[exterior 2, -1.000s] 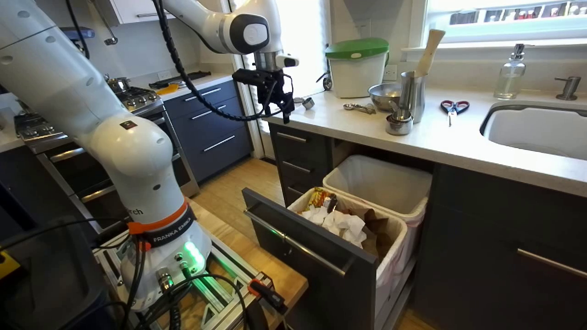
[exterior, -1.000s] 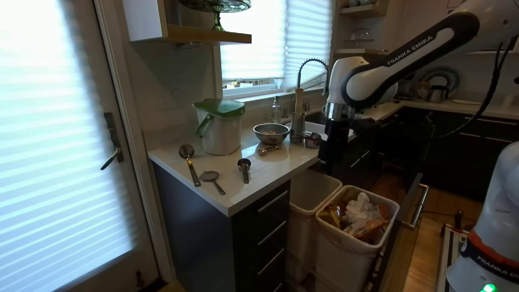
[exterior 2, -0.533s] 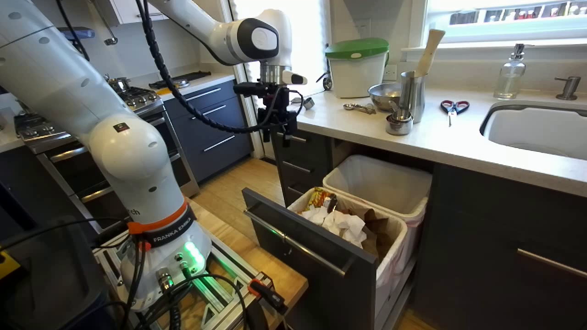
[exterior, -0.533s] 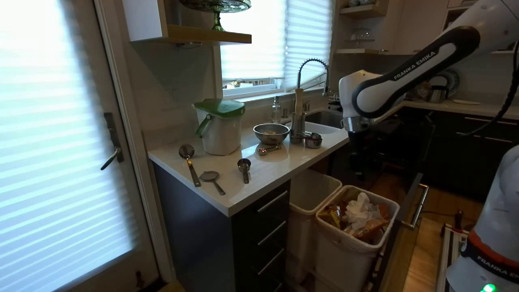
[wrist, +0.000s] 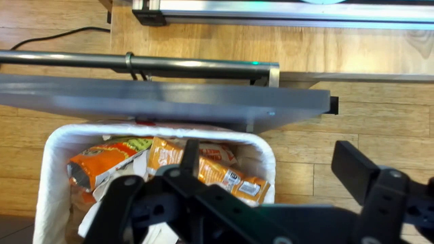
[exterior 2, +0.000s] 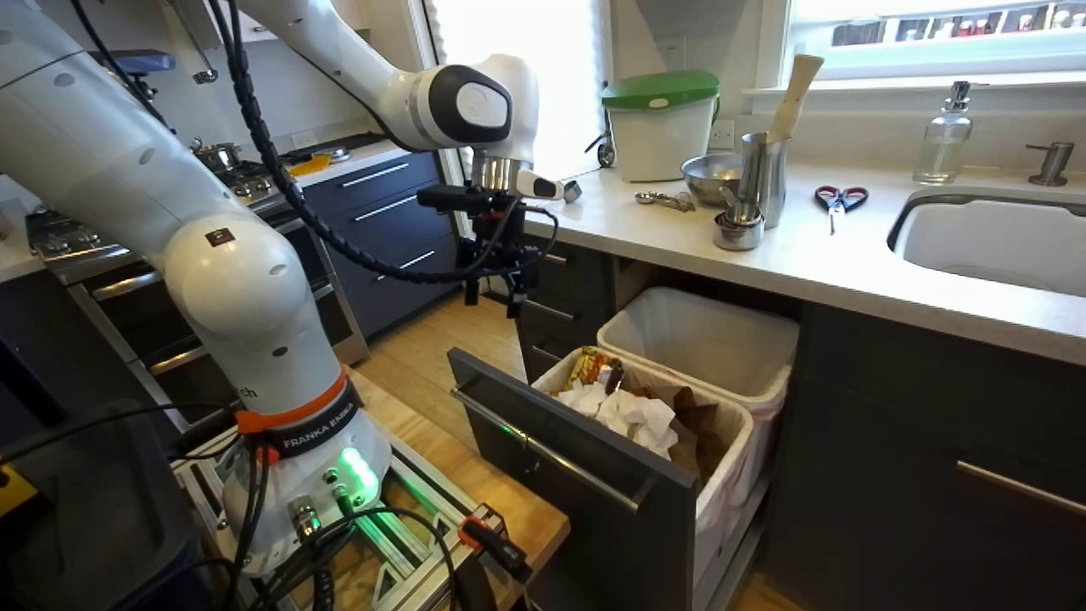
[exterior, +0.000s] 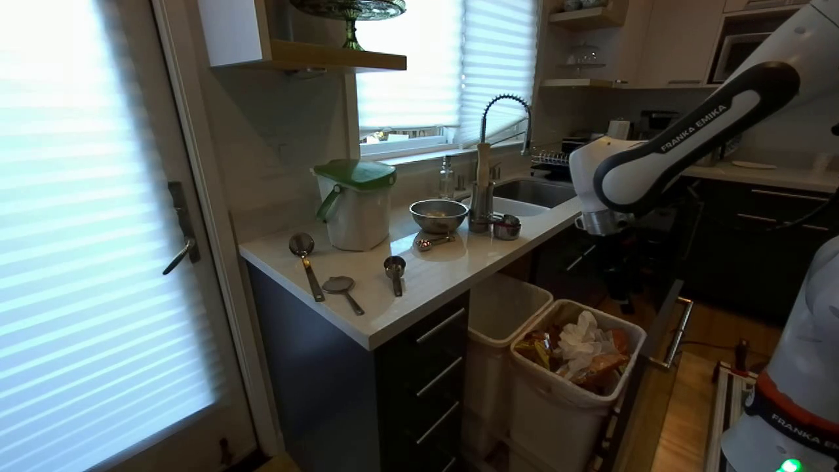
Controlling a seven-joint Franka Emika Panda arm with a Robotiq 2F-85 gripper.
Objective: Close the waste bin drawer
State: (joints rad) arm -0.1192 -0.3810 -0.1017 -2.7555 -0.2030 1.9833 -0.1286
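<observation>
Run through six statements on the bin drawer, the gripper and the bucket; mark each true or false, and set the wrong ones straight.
1. The waste bin drawer stands pulled out. True.
2. The gripper is open. True.
3. The gripper is clamped on the drawer's handle. False: it holds nothing and hangs apart from the drawer.
4. The drawer holds no rubbish. False: wrappers lie in its front bin.
5. The white bucket stands on the counter. True.
6. The bucket is uncovered. False: a green lid sits on it.
</observation>
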